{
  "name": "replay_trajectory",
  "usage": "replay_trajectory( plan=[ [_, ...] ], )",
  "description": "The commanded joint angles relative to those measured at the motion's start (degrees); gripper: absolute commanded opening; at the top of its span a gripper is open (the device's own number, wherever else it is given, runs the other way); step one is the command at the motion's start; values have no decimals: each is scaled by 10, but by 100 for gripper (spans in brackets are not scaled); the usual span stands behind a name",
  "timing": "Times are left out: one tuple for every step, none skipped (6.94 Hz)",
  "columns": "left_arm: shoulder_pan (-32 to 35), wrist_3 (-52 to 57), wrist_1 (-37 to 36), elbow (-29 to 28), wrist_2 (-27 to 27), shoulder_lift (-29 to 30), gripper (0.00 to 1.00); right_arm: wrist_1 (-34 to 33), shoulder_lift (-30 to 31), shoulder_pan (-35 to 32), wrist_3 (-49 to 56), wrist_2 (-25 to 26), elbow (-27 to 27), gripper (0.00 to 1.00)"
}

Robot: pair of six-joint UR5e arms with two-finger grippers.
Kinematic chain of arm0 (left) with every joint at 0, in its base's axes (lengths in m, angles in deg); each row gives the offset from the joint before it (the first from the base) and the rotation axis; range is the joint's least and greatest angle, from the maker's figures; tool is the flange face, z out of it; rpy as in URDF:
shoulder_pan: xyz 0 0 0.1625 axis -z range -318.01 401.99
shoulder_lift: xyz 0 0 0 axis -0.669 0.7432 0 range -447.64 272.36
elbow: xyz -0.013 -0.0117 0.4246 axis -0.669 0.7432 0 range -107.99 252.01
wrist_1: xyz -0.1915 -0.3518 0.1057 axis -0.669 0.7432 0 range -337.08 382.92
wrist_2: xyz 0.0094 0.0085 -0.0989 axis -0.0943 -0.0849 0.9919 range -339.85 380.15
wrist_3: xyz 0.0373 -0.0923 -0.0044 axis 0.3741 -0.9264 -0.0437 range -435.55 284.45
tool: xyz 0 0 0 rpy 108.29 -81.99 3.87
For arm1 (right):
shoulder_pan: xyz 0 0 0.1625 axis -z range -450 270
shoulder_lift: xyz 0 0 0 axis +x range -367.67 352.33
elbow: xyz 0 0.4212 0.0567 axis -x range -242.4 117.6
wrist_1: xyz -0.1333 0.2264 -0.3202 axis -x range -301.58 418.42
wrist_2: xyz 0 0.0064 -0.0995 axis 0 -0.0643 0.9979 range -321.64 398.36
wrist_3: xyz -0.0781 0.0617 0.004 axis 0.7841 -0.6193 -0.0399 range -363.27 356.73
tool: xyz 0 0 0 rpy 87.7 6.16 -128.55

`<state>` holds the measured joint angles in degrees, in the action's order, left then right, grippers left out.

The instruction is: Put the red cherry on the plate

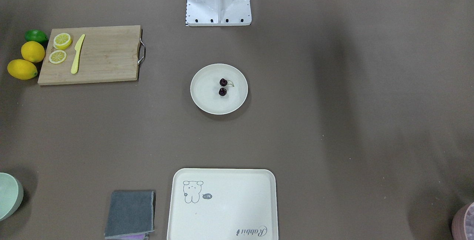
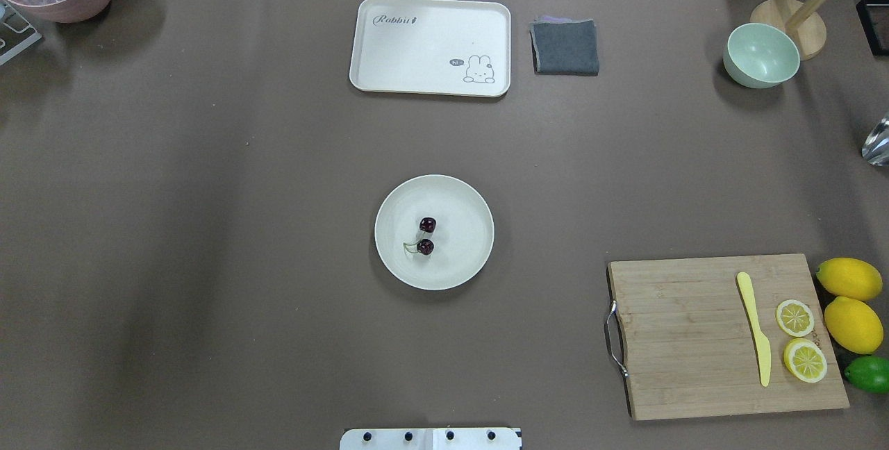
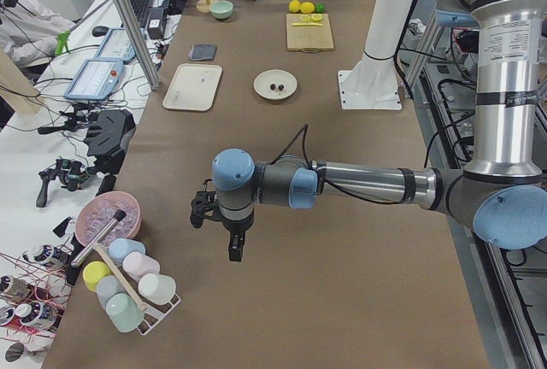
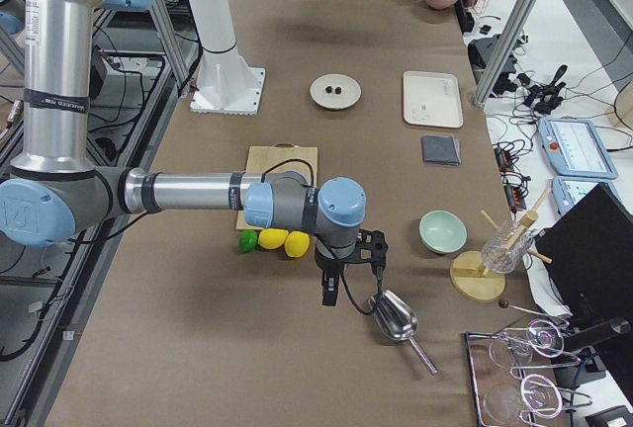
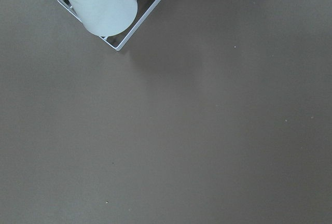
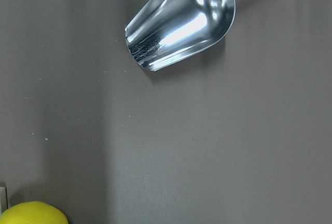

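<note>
The red cherry (image 1: pixel 223 82) (image 2: pixel 428 225), two dark glossy fruits on a thin green stem, lies inside the round off-white plate (image 1: pixel 202 99) (image 2: pixel 462 262) at the table's middle. In the side views the plate (image 3: pixel 286 79) (image 4: pixel 348 84) is small and far off. My left gripper (image 3: pixel 232 251) hangs over bare table near the cup rack, far from the plate. My right gripper (image 4: pixel 329 294) hangs at the opposite end, beside a metal scoop. Only side views show either gripper, so I cannot tell whether they are open or shut.
A wooden cutting board (image 2: pixel 694 339) holds a yellow knife (image 2: pixel 753 328) and lemon slices, with lemons (image 2: pixel 851 323) and a lime beside it. A rabbit tray (image 2: pixel 430 47), a grey cloth (image 2: pixel 565 47), a mint bowl (image 2: pixel 760 54), the scoop (image 6: pixel 181 22) and the cup rack (image 3: pixel 128 288) line the table's edges.
</note>
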<state>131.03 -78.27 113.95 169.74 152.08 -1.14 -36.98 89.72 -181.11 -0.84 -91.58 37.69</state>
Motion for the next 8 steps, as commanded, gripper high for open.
replay_trajectory(
  plan=[
    [-2, 0, 0, 0, 0, 0, 98, 10, 9, -14, 1, 1, 3, 100],
    [-2, 0, 0, 1, 0, 0, 98, 9, 10, -14, 0, -4, -9, 100],
    [-2, 0, 0, 1, 0, 0, 98, 11, 24, -14, 6, -38, -16, 100],
    [-2, 0, 0, 1, 0, 0, 98, 11, 33, -14, 6, -61, -15, 100],
    [-2, 0, 1, 1, 0, 0, 98, 12, 34, -14, 6, -60, -13, 100],
    [-3, 0, 0, 2, 0, 0, 98, 12, 34, -14, 6, -58, -13, 100],
    [-3, 0, 0, 1, 0, 0, 98, 12, 34, -14, 6, -58, -13, 100],
    [-3, 0, 0, 1, 0, 0, 98, 12, 34, -14, 7, -59, -13, 100]
  ],
)
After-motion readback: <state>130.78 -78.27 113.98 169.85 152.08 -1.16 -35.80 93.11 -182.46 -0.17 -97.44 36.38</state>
